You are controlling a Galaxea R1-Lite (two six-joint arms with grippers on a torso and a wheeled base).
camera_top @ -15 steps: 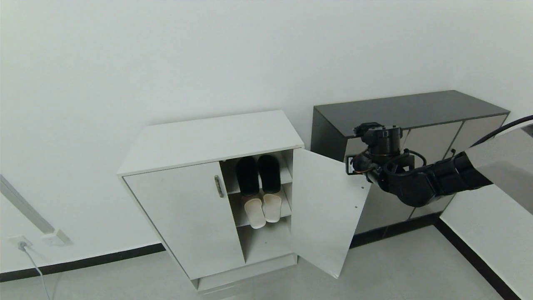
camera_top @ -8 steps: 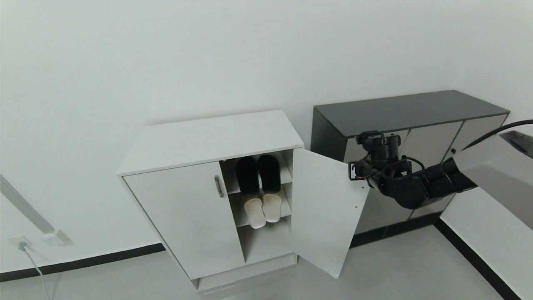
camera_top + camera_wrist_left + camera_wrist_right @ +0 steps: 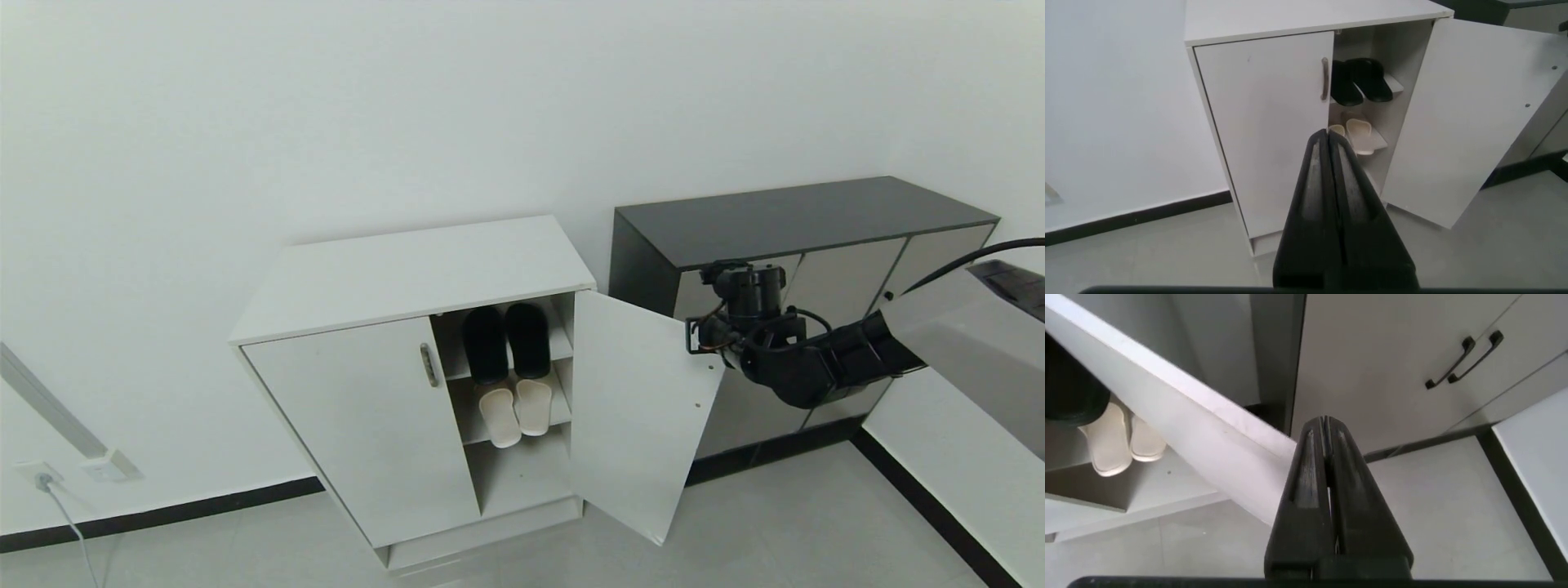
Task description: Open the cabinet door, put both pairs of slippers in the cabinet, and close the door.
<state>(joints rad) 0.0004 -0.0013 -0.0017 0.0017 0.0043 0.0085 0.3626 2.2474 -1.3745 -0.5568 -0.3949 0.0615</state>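
Head: black slippers (image 3: 506, 343) on upper shelf (image 3: 562, 343), cream slippers (image 3: 516, 411) just below; cabinet door (image 3: 637, 408) wide open, right gripper (image 3: 694, 336) at its free top edge.
Left wrist: left gripper (image 3: 1328, 143) pressed closed, empty.
Right wrist: fingers (image 3: 1310, 457) together, empty. Push with flat side, follow the hinge arc.

You've got 4 slippers in 2 prs: 1 black pr (image 3: 506, 341) + 1 cream pr (image 3: 516, 411). 2 cabinets: 1 white cabinet (image 3: 408, 278), 1 dark cabinet (image 3: 800, 212).
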